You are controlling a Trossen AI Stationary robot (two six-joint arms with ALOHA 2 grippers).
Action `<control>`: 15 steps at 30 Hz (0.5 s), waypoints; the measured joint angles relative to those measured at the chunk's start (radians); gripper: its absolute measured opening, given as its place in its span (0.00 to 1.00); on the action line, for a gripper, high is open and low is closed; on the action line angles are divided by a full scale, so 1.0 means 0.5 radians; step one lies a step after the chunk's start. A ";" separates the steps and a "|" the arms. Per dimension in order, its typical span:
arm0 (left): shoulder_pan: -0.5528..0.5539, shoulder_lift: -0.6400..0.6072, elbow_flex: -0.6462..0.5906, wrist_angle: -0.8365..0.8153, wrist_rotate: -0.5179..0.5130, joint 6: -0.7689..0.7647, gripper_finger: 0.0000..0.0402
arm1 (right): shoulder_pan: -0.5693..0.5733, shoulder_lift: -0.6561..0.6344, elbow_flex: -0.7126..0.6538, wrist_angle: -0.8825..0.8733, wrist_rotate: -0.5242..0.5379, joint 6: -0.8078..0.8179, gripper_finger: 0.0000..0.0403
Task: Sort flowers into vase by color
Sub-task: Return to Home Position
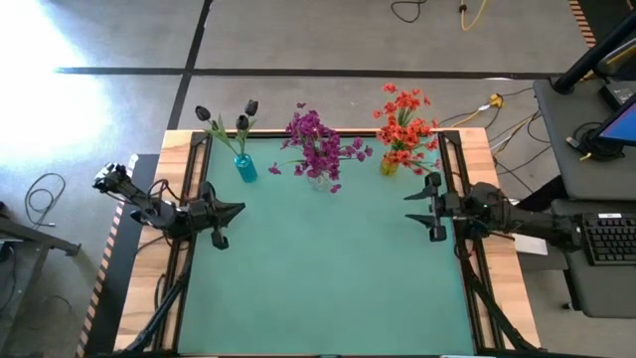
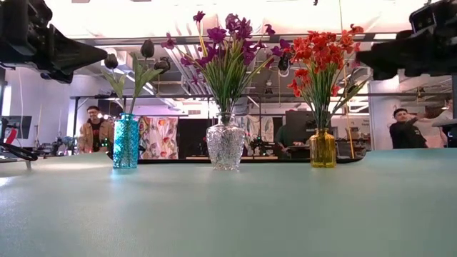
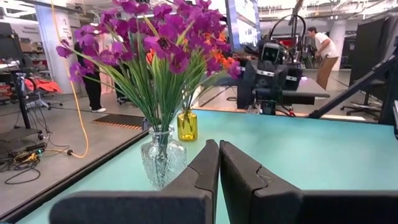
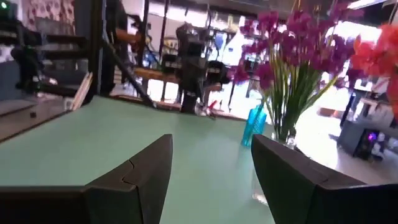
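Three vases stand in a row near the table's far edge. A blue vase (image 1: 245, 168) holds dark tulip-like buds (image 1: 241, 122), a clear glass vase (image 1: 318, 179) holds magenta-purple flowers (image 1: 318, 144), and a yellow vase (image 1: 389, 165) holds orange-red flowers (image 1: 405, 124). My left gripper (image 1: 238, 210) hovers shut at the table's left side, pointing level toward the middle. At the right side my right gripper (image 1: 407, 210) hovers open with nothing between its fingers, also level.
The green mat (image 1: 328, 288) lies bare over the middle and near part of the table. Wooden rails (image 1: 149, 288) and black frames run along both sides. People stand in the room beyond the table (image 2: 93, 132).
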 joint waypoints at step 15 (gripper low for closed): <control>0.000 0.064 0.001 -0.007 0.031 0.006 0.00 | 0.027 0.034 0.000 -0.016 0.054 0.123 0.53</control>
